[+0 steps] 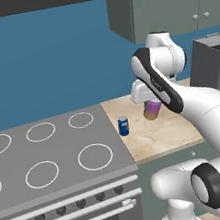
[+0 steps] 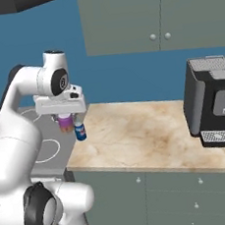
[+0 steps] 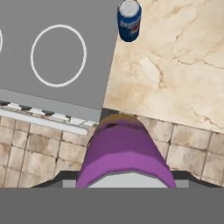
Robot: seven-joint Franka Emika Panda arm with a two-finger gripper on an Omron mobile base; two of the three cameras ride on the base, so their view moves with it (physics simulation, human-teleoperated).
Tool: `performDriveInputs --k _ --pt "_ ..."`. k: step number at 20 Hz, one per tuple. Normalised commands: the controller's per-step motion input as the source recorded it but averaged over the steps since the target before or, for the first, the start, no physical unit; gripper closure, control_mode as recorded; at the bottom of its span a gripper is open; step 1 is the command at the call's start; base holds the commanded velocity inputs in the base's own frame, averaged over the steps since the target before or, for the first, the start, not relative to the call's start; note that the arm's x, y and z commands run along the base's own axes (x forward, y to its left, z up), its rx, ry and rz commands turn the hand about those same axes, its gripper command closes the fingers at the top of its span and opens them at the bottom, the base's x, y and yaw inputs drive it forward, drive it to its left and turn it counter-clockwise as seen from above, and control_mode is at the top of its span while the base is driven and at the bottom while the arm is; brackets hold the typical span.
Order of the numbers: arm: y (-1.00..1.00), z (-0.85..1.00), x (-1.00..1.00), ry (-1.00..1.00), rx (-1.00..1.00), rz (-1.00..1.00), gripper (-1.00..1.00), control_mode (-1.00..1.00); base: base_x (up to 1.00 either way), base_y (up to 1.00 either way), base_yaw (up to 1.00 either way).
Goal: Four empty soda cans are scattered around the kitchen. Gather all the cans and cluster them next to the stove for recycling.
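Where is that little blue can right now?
The blue can stands upright on the beige counter, right beside the stove, near the purple can in the gripper.

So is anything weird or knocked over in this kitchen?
Nothing is spilled or tipped. The blue can stands upright on the counter beside the stove. The only thing off the counter is the purple can, held in the gripper above it.
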Motion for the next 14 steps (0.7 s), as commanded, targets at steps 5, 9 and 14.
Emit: performDriveInputs --k 5,9,14 --pt "0.19 -0.9 0.59 0.11 -0.07 0.01 1.0 -1.0 0.0 0.0 0.0" --pt "0.23 -0.7 0.7 0.07 0.0 0.0 1.0 -1.0 0.0 0.0 0.0" --pt "0.19 -0.59 0.56 0.06 0.0 0.0 1.0 -1.0 0.0 0.0 0.0"
